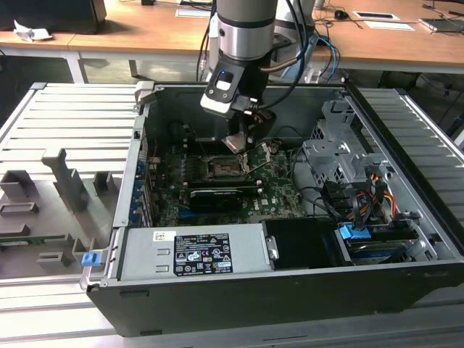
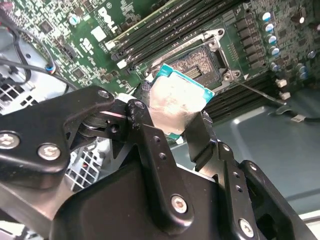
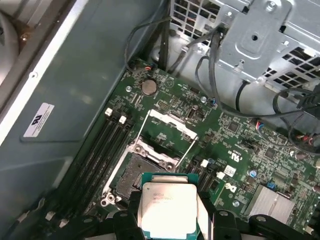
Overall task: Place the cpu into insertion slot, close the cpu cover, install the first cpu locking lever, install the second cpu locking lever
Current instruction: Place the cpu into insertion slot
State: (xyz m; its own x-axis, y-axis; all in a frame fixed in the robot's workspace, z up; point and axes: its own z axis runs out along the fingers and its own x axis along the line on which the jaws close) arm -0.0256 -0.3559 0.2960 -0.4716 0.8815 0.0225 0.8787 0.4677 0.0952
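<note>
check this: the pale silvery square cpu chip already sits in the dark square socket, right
No: the first wrist view shows the pale silvery square cpu chip gripped by the black end effector, not in the dark square socket, which lies empty.

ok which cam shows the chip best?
First wrist view: the chip faces the camera squarely, held in the gripper. Second wrist view shows it tilted, with glare; in the exterior view it is a small pale patch under the wrist.
</note>
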